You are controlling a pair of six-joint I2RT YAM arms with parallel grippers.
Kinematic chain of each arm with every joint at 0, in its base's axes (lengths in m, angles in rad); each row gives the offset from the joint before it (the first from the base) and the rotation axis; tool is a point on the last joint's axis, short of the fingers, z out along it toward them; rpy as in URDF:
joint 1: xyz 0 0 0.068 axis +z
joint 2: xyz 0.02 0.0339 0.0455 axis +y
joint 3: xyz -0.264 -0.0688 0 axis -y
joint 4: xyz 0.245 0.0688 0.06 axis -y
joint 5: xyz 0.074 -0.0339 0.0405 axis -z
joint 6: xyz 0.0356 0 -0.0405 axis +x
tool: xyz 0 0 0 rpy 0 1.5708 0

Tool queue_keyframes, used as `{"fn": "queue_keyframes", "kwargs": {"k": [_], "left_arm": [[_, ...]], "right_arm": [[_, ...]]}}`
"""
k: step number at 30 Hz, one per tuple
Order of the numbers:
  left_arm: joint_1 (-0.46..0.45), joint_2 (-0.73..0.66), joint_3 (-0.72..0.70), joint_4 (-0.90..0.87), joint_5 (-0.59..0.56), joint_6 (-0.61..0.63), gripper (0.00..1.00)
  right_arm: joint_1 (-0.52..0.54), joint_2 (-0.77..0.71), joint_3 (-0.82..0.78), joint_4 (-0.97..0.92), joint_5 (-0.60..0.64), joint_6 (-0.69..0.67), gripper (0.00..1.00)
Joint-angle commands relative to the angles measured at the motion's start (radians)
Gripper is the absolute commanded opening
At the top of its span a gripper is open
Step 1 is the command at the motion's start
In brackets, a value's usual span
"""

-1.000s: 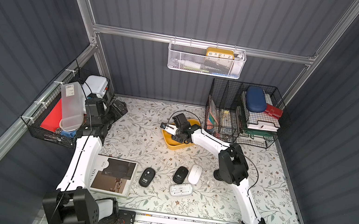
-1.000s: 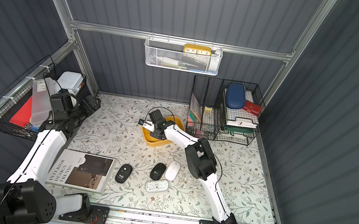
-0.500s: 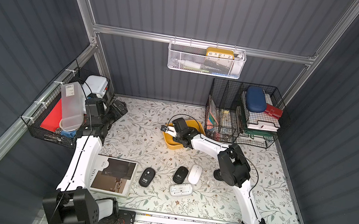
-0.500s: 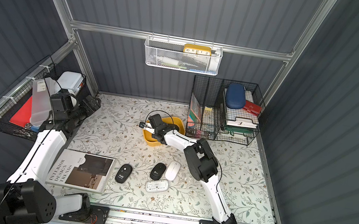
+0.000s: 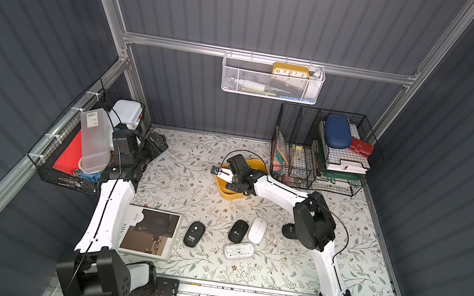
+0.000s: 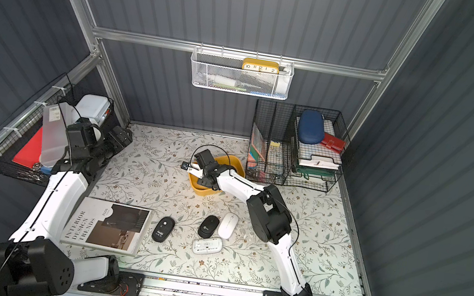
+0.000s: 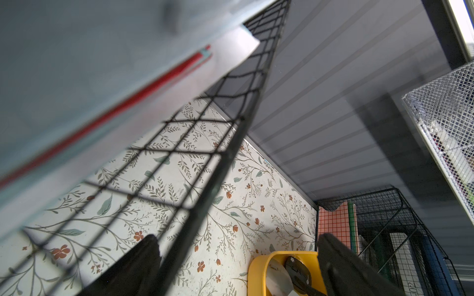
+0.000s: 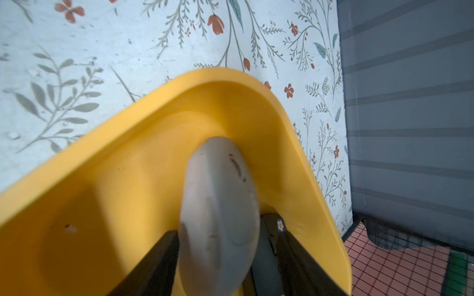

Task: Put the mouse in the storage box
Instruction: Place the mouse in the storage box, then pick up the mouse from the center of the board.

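**Front rail to back wall.** Your left arm (image 5: 110,209) stands steeply up from its base and folds toward the side basket (image 5: 66,157). The left gripper (image 5: 159,144) hangs beside that basket's corner, its fingers (image 7: 143,258) spread wide and empty.

Your right arm (image 5: 324,259) climbs from its base to a raised elbow above the loose mice (image 5: 238,231) on the table (image 5: 184,185). From there the forearm runs low and nearly level out to the box (image 8: 128,143). The right gripper (image 8: 225,235) dips inside the box with its fingers apart.

The mouse (image 8: 220,200), grey, lies in the box between those fingers, tilted on its side. Its far end rests against the box's rounded end wall. In the right wrist view one finger (image 8: 159,258) lies against the mouse's flank. The opposite finger stands clear of it, with a black object (image 8: 268,230) in the gap. Just beyond the box sits the organiser (image 5: 318,155).
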Motion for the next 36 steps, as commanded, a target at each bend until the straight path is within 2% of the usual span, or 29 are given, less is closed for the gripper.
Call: {"fn": "queue_keyframes", "kwargs": {"k": [1, 7, 9, 12, 16, 18, 20, 23, 29, 36], "left_arm": [[0.019, 0.013, -0.028, -0.03, -0.014, 0.005, 0.99], [0.019, 0.042, -0.018, -0.023, 0.058, 0.019, 0.99], [0.019, 0.06, 0.006, -0.019, 0.094, 0.073, 0.99], [-0.026, 0.069, 0.056, -0.063, 0.114, 0.068, 0.99], [-0.281, 0.099, 0.143, -0.168, -0.014, 0.062, 0.99], [-0.362, 0.121, 0.166, -0.227, -0.016, 0.048, 0.99], [-0.44, 0.131, 0.157, -0.268, -0.021, 0.039, 0.99], [-0.574, 0.16, 0.147, -0.346, -0.04, 0.031, 0.99], [-0.851, 0.262, 0.139, -0.421, -0.036, 0.034, 0.99], [-0.994, 0.389, 0.129, -0.436, -0.061, 0.047, 0.98]], "right_arm": [[0.004, -0.065, 0.052, -0.096, -0.062, 0.069, 0.7], [0.005, -0.158, 0.041, -0.121, -0.018, 0.168, 0.73], [0.005, -0.214, 0.011, -0.1, 0.046, 0.264, 0.74], [-0.002, -0.311, -0.092, -0.038, 0.133, 0.415, 0.76], [-0.028, -0.42, -0.225, -0.041, 0.224, 0.66, 0.77], [-0.05, -0.465, -0.278, -0.076, 0.246, 0.786, 0.77], [-0.086, -0.516, -0.328, -0.129, 0.231, 0.941, 0.77], [-0.137, -0.597, -0.434, -0.143, 0.196, 1.096, 0.77], [-0.166, -0.678, -0.564, -0.102, 0.201, 1.185, 0.77], [-0.168, -0.694, -0.587, -0.1, 0.208, 1.194, 0.77]]}}
